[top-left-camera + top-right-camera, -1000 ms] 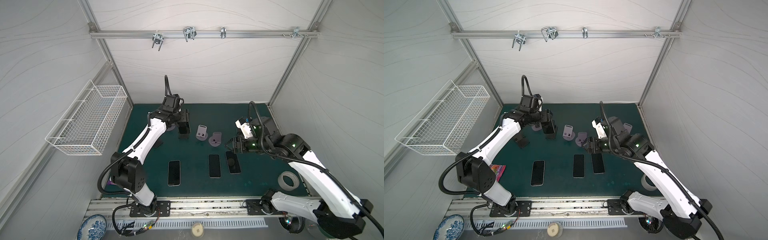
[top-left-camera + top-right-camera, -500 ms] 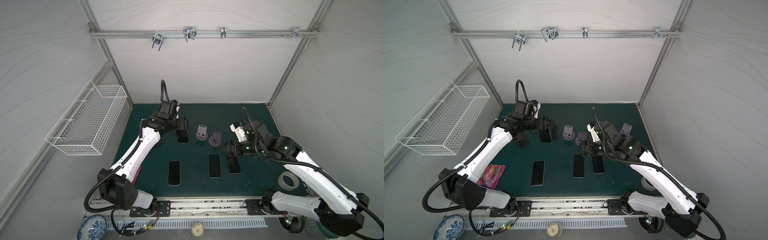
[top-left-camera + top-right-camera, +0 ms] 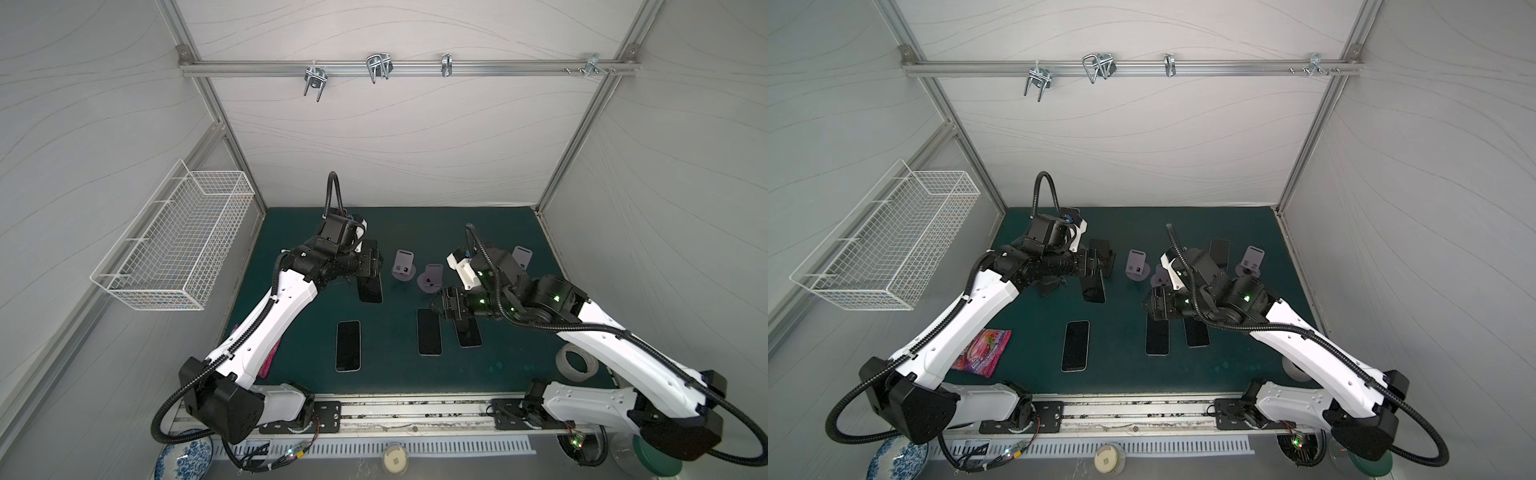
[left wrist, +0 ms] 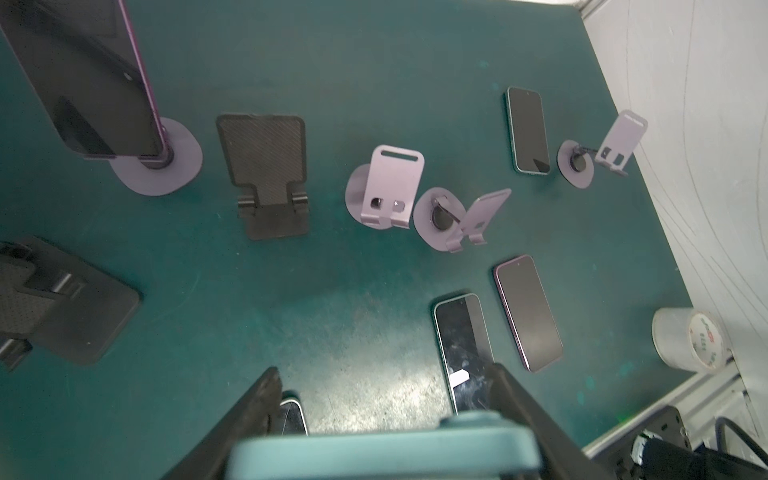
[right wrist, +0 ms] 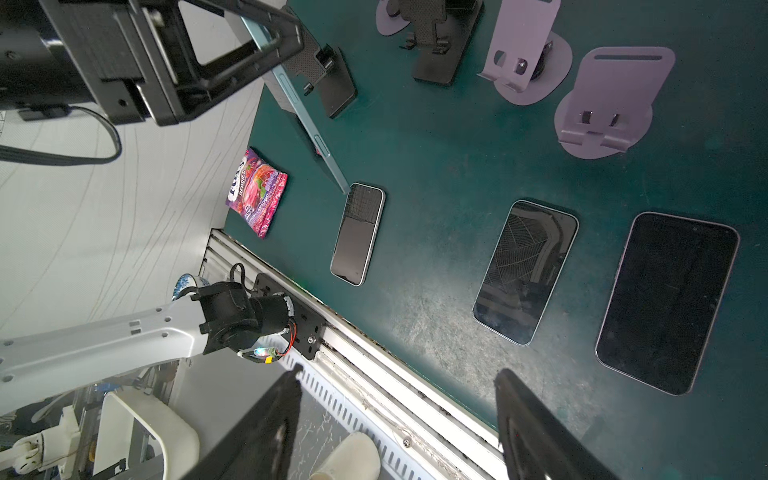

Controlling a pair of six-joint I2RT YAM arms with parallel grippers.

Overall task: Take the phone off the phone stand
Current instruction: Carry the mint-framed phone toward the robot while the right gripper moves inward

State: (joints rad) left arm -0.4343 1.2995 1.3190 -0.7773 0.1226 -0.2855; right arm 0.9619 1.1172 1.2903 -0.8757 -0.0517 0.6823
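- Nearest the robot's base, a tape roll (image 3: 577,360) sits at the right edge of the green mat (image 3: 390,374). A pink snack packet (image 3: 984,351) lies at the left edge.
- A little farther in, three dark-screened phones lie flat and face up. A lone phone (image 3: 348,345) is on the left, and a middle phone (image 3: 429,337) lies beside a right-hand phone (image 3: 469,334).
- The right gripper (image 3: 436,308) hovers over the far ends of that pair. Its jaws are apart, and in the right wrist view its fingers (image 5: 270,428) have nothing between them.
- Beyond that, the left gripper (image 3: 372,270) is clamped on the edges of a teal phone (image 3: 370,291). The phone is off every stand and slants down towards the mat. Whether its low end touches the mat cannot be told.
- Two black stands (image 4: 266,183) (image 4: 62,299) are empty near the held phone.
- Three lilac stands (image 4: 390,187) (image 4: 457,220) (image 4: 598,153) stand empty across the middle and right.
- Towards the back, a flat phone (image 3: 1219,251) lies on the mat. A purple-edged phone (image 4: 87,79) is propped on a fourth lilac stand (image 4: 166,166).
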